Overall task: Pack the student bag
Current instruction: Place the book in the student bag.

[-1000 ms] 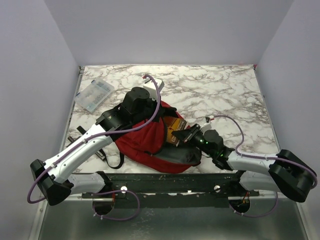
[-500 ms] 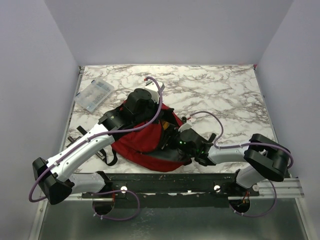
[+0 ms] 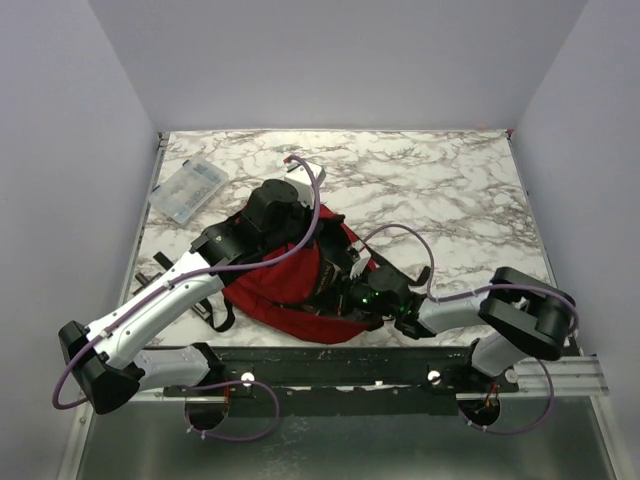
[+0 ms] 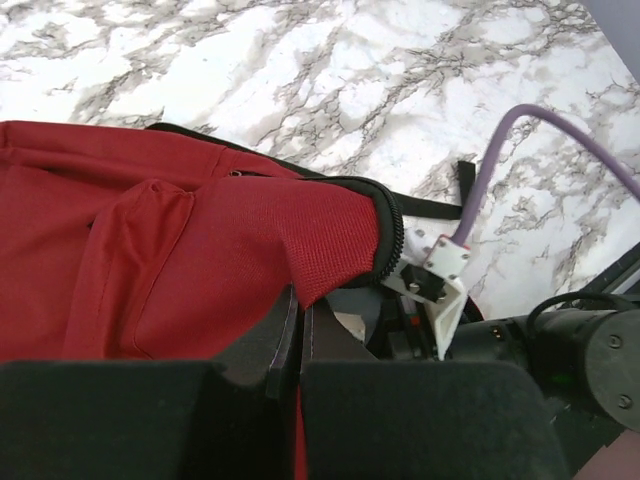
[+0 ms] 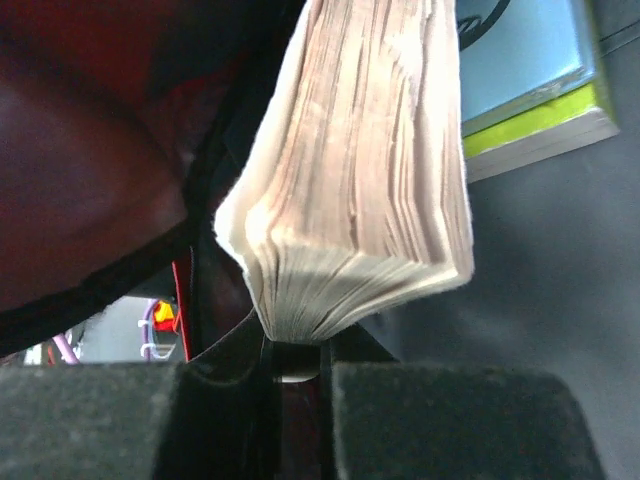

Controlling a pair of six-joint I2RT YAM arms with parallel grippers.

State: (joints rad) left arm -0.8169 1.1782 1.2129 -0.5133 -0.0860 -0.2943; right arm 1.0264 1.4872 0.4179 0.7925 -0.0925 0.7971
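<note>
Inspecting the left tool (image 4: 298, 335) first, we find its jaws shut tight on a fold of red fabric at the mouth of the student bag (image 4: 150, 240). The grip is just beside the black zipper (image 4: 388, 235), and that edge is held up off the opening. We find the right tool (image 5: 297, 352) closed to a narrow slit on the lower edge of a thick book (image 5: 360, 180), whose yellowed pages face the wrist camera. Tool and book sit inside the bag's opening, with red fabric on one side and dark lining on the other. Beyond the book we note a flat item (image 5: 530, 90) with a blue cover and a yellow-green edge, also within the bag. Seen from above, the bag lies on the marbled surface (image 3: 430, 180) near its front edge, left of centre, between the two arms. A clear plastic case (image 3: 188, 189) rests well apart, toward the far left corner.
</note>
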